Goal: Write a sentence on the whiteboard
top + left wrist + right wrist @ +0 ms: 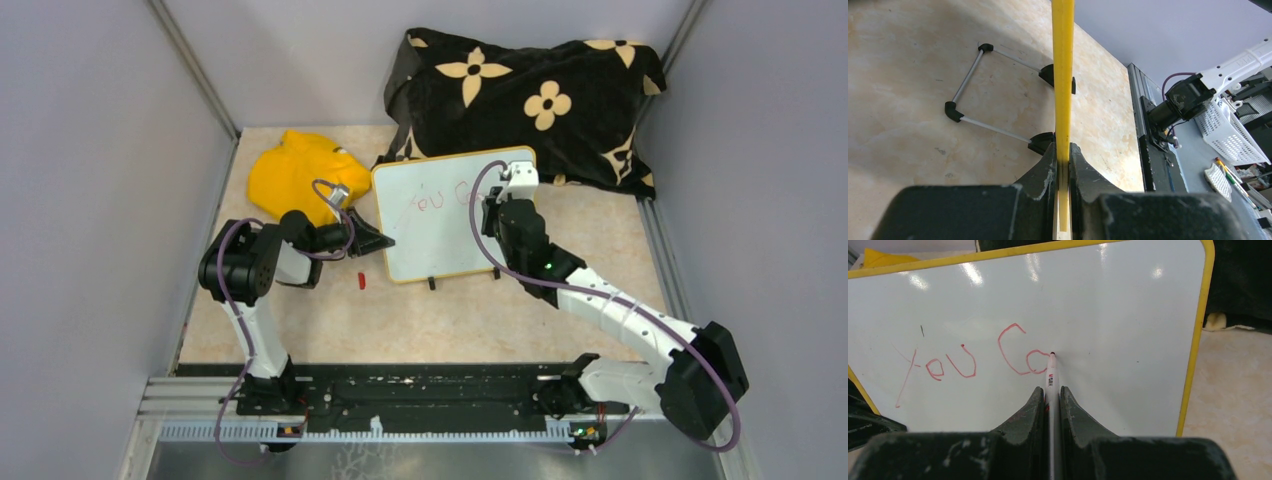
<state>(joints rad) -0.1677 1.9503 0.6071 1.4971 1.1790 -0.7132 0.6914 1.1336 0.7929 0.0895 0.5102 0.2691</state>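
Your left gripper [1063, 155] is clamped on the yellow rim of the whiteboard [440, 215], fingers pinching its left edge with the rim running straight up between them. Beyond and to the left of those fingers, the board's wire stand [968, 85] rests on the tabletop behind the panel, joined to two black clip feet [1048, 75] at the rim.

Your right gripper [1050, 392] is clenched on a white marker [1051, 375], barrel pointing forward out of the jaws. Its tip touches the board face just ahead of the fingers. The sentence [968, 365] sits ahead and to the left of this gripper: thin red "You", then a "C" and a small loop that ends at the tip. One line only; the board to the right of the tip is bare white with glare spots near the top.

Surface: a beige, mottled tabletop [450, 320], matte. A small red cap [362, 281] lies on it just below your left gripper, apart from the board. A crumpled yellow cloth [295, 170] lies just behind the left gripper, near the board's upper-left corner. A black cushion with tan flower print [530, 95] sits behind the board, beyond your right gripper.

Room: plain grey walls [90, 150] close off the left, right and back. A black and aluminium rail [400, 385] carries both arm bases at the near edge. Past that rail, the left wrist view shows a white plastic basket [1233, 135].
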